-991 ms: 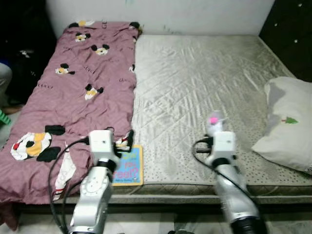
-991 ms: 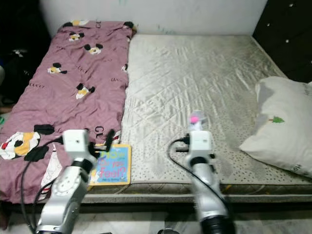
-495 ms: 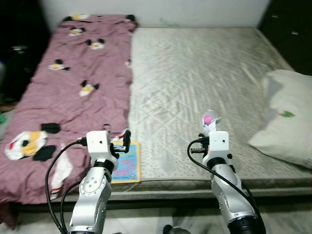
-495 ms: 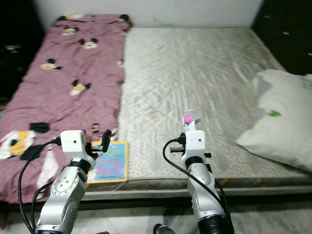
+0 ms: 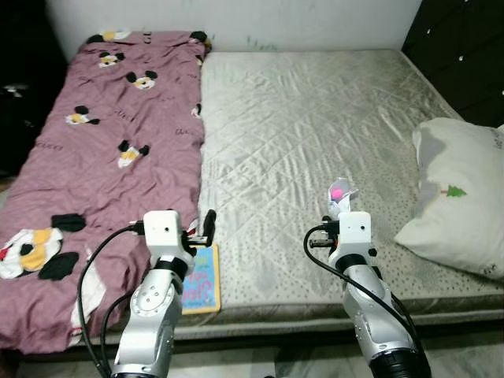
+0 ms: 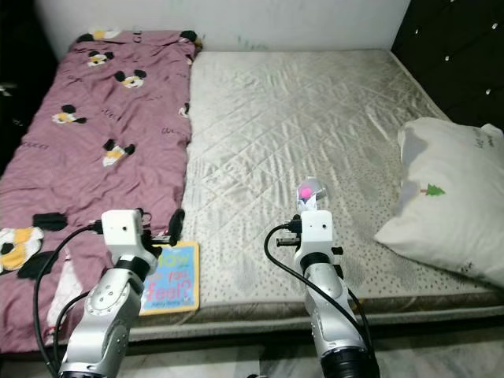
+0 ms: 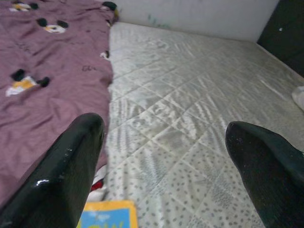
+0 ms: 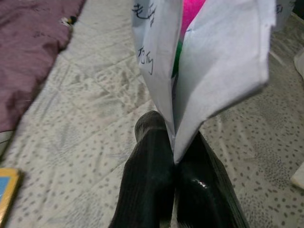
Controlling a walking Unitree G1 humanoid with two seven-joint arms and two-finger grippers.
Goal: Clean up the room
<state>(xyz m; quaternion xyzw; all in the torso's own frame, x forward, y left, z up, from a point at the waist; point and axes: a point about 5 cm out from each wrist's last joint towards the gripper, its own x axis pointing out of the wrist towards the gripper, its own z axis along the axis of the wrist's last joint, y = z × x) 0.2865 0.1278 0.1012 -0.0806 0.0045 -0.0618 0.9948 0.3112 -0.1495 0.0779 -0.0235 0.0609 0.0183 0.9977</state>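
Observation:
My right gripper (image 5: 339, 203) is shut on a folded white paper with pink inside (image 5: 340, 191), held well above the grey quilted mattress (image 5: 315, 118). In the right wrist view the paper (image 8: 213, 61) stands up from between the two closed fingers (image 8: 152, 180). My left gripper (image 5: 208, 227) is open with nothing in it, over the edge of the purple cartoon-mouse blanket (image 5: 102, 157). Its fingers (image 7: 66, 161) are spread wide apart. A blue and yellow children's book (image 5: 201, 282) lies flat at the mattress's front edge, just below the left gripper.
A white pillow with a small green tree print (image 5: 461, 197) lies at the right side of the bed. A dark cabinet (image 5: 465, 47) stands at the back right and a white wall (image 5: 236, 20) runs behind the bed. A dark area borders the bed's left side.
The whole picture has shifted as the camera moved, and its blur has cleared. Both arms keep their pose: the right gripper still holds the paper and the left stays open.

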